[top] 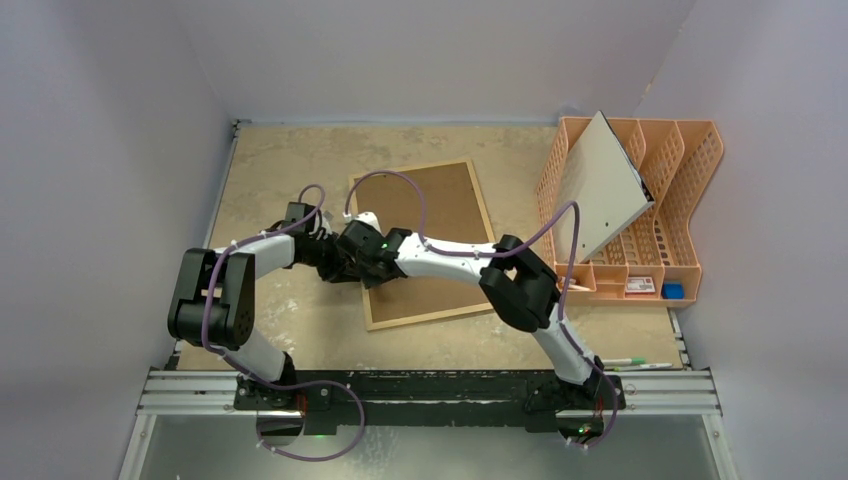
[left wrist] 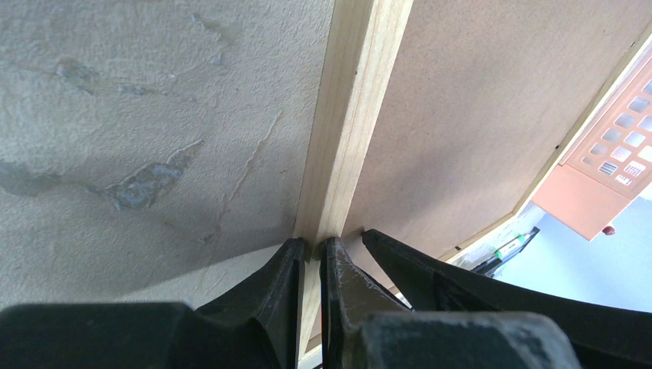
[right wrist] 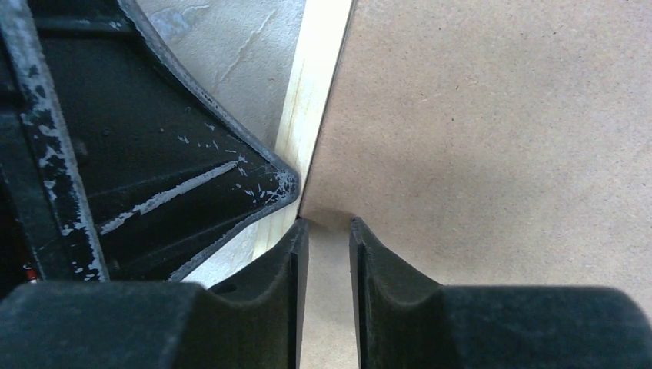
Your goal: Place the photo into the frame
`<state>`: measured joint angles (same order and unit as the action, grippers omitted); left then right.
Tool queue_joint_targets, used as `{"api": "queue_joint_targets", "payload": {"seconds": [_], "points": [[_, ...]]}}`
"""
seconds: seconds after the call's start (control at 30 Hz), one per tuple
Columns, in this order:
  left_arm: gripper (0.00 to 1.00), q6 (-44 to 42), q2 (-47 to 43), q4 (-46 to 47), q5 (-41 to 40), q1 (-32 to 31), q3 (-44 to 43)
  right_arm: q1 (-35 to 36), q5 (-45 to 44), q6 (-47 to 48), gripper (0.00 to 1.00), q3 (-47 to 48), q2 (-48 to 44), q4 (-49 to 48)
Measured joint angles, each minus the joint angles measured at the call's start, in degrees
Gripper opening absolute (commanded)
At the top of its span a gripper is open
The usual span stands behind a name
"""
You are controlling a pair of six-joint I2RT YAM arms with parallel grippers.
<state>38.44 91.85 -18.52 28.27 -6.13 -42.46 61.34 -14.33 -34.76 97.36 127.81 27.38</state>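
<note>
At the frame (top: 440,200) edge (back up), left hand (left wrist: 314,244) pinches the rail; right hand (right wrist: 329,224) nearly closed, hold unclear.

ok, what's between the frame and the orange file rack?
Only bare tabletop between frame and file rack, top view; the right arm crosses over it.

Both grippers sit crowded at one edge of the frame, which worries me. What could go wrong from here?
1. The left gripper pinches the frame's wood rail right beside the right gripper; their fingers might collide.
2. The right gripper's fingers are both over the backing's face; a pull may drag the whole frame rather than free the backing.
</note>
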Motion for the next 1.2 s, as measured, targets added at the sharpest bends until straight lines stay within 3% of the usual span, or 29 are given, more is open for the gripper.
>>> {"api": "queue_joint_targets", "payload": {"seconds": [0.2,0.47,0.63,0.87,1.2], "points": [[0.07,0.00,0.02,-0.07,-0.02,0.07,0.00,-1.07,2.34,-0.35,0.16,-0.44,-0.28,-0.76],[0.07,0.24,0.74,-1.36,-0.37,0.11,-0.81,-5.73,13.99,-0.15,0.11,-3.21,-1.31,-3.65],[0.07,1.01,0.81,-1.95,-0.57,0.13,-1.03,-6.29,16.70,1.33,0.19,-4.98,-3.04,-6.38],[0.08,1.53,0.76,-1.81,-0.61,0.13,-1.20,-6.01,16.33,3.30,0.41,-5.84,-4.76,-8.79],[0.07,2.67,-0.11,-0.44,-0.66,0.37,-0.09,-4.81,3.34,7.19,0.45,-3.63,-3.80,-8.39]]}}
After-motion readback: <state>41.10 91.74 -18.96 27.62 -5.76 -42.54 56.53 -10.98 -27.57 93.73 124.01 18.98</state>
